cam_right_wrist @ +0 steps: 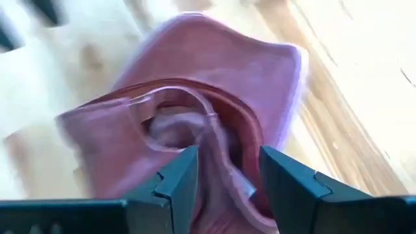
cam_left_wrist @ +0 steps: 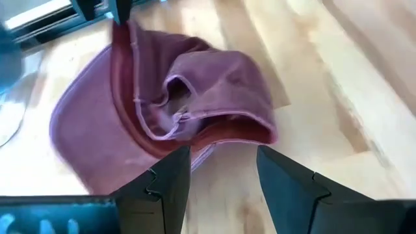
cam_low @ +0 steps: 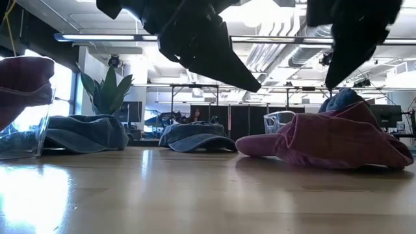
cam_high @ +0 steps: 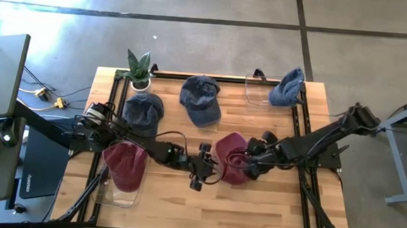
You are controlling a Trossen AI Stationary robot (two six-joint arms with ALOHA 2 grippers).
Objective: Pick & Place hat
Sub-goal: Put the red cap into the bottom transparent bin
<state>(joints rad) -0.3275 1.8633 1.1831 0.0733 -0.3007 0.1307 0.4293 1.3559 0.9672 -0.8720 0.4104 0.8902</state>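
A maroon hat (cam_high: pixel 230 158) lies crumpled on the table right of its middle, resting on its brim and crown (cam_low: pixel 338 140). My left gripper (cam_high: pixel 201 172) hovers just left of it, open, with the hat's opening ahead of the fingers (cam_left_wrist: pixel 195 110). My right gripper (cam_high: pixel 254 159) hangs over the hat's right side, open, its fingers standing above the inner band (cam_right_wrist: pixel 195 123). In the low view both grippers are clear of the table and the hat. A second maroon hat (cam_high: pixel 124 164) sits in a clear bin at the near left.
Two blue hats (cam_high: pixel 143 110) (cam_high: pixel 201 100) lie on the far half of the table. A third blue hat (cam_high: pixel 287 87) sits on a clear bin (cam_high: pixel 256 91) at the far right. A potted plant (cam_high: pixel 139 69) stands at the far left. Bare wood (cam_high: pixel 255 202) lies near the front edge.
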